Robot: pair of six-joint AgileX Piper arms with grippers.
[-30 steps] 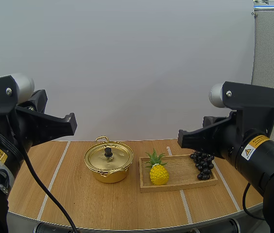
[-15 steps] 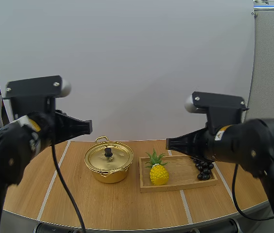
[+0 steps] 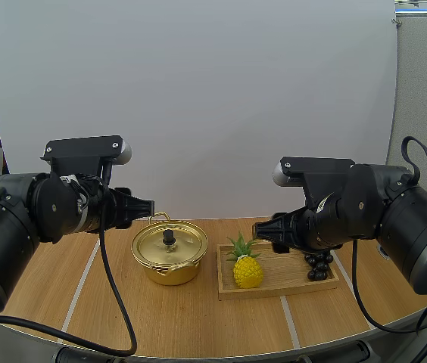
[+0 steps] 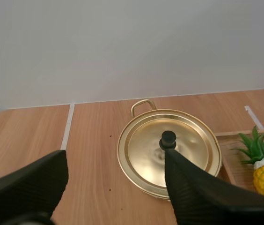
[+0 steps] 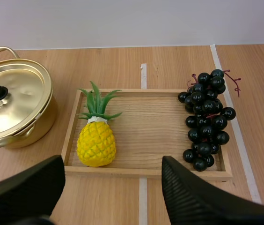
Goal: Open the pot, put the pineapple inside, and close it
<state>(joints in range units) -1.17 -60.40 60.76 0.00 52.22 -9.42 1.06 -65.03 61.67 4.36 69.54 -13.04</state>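
Observation:
A gold pot [image 3: 169, 252] with its lid on and a black knob [image 3: 169, 237] stands left of centre on the wooden table. To its right, a yellow pineapple [image 3: 247, 271] lies at the left end of a wooden tray [image 3: 282, 261]. My left gripper [image 3: 147, 209] hovers above and in front of the pot's left side. In the left wrist view the left gripper [image 4: 114, 157] is open over the lidded pot [image 4: 141, 150], holding nothing. My right gripper [image 3: 261, 230] hangs above the tray's front edge. In the right wrist view the right gripper [image 5: 113, 161] is open above the pineapple [image 5: 96, 143], apart from it.
A bunch of dark grapes [image 5: 206, 122] lies at the right end of the tray [image 5: 150, 126], overhanging its far rim. Pale tape lines [image 3: 81, 280] cross the tabletop. Bare wood lies in front of pot and tray, up to the table's curved front edge.
Both arms have swung forward and down toward the table's middle. Their fingers, together as single wedges before, now stand apart. Pot, pineapple and grapes have not moved.

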